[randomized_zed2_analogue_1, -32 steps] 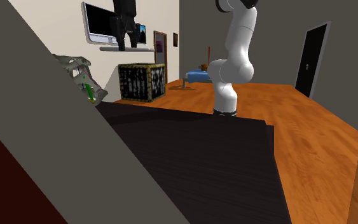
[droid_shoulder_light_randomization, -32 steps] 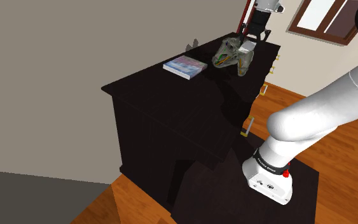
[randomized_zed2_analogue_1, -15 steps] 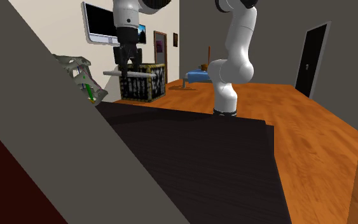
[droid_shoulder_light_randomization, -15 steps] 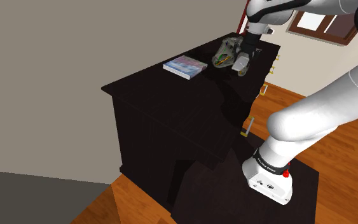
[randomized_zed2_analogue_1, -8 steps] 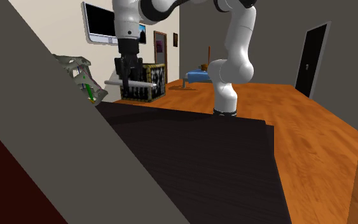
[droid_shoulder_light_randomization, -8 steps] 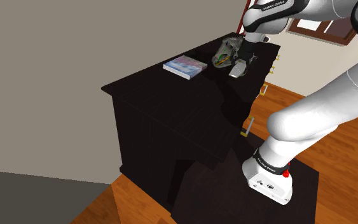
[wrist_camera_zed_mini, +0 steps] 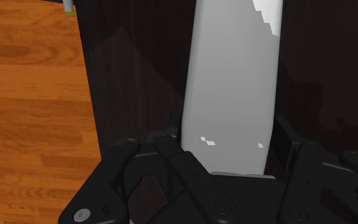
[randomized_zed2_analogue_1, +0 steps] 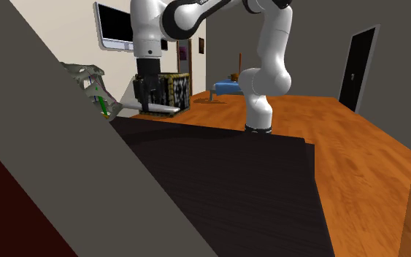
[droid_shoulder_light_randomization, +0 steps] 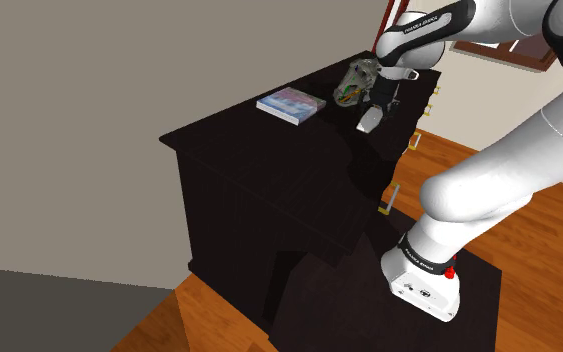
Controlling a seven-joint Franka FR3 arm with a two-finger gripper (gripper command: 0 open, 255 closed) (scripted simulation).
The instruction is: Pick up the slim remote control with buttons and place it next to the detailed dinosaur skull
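One flat book with a pale blue-and-pink cover (droid_shoulder_light_randomization: 292, 104) lies on the dark wooden bench (droid_shoulder_light_randomization: 259, 165), well apart from the one grey, green-streaked dinosaur skull (droid_shoulder_light_randomization: 353, 82) at the far end. The black pincer (droid_shoulder_light_randomization: 374, 112) is clamped on the one slim pale-grey remote control (droid_shoulder_light_randomization: 368, 122), its fingers (wrist_camera_zed_mini: 173, 127) pressing both long edges. It holds the remote low over the bench top, just beside the skull. Behind on the floor stands one yellow-and-black patterned box (randomized_zed2_analogue_1: 168, 91); one screen (randomized_zed2_analogue_1: 114, 29) hangs on the wall.
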